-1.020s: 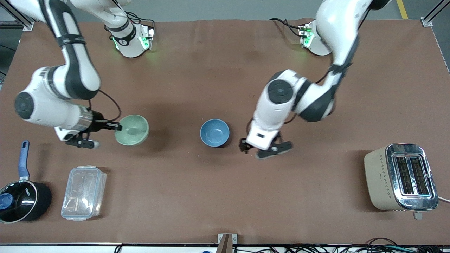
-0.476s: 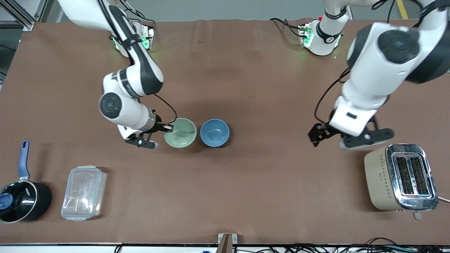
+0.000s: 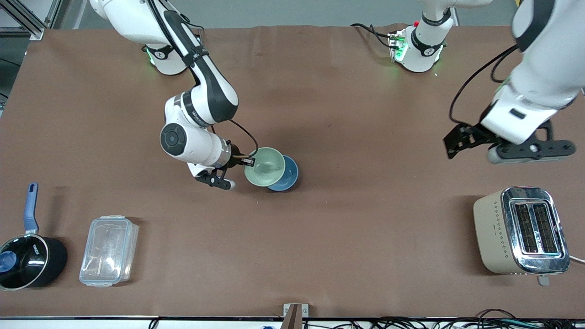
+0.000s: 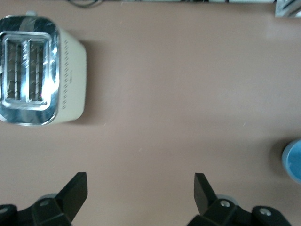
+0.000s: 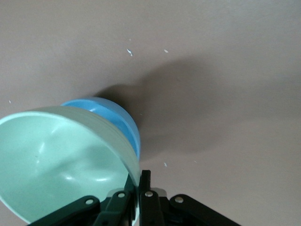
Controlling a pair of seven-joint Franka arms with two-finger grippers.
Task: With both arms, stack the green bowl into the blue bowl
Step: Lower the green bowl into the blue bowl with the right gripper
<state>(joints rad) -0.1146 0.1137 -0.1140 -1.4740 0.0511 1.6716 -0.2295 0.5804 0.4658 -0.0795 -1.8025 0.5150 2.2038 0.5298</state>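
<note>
My right gripper (image 3: 249, 161) is shut on the rim of the pale mint-green bowl (image 3: 265, 167) and holds it over the blue bowl (image 3: 287, 176), covering most of it. In the right wrist view the green bowl (image 5: 56, 160) overlaps the blue bowl (image 5: 120, 122), with the rim pinched in my right gripper (image 5: 137, 182). My left gripper (image 3: 454, 139) is open and empty, up in the air over bare table above the toaster. In the left wrist view its fingers (image 4: 75, 190) stand wide apart, and an edge of the blue bowl (image 4: 294, 160) shows.
A beige toaster (image 3: 521, 230) stands near the left arm's end of the table, also in the left wrist view (image 4: 40, 70). A clear lidded container (image 3: 109, 250) and a black saucepan with a blue handle (image 3: 25, 256) sit at the right arm's end.
My right gripper carried the green bowl across the table until it sits over the blue bowl. My left arm drew away from the blue bowl and rose toward its end of the table.
</note>
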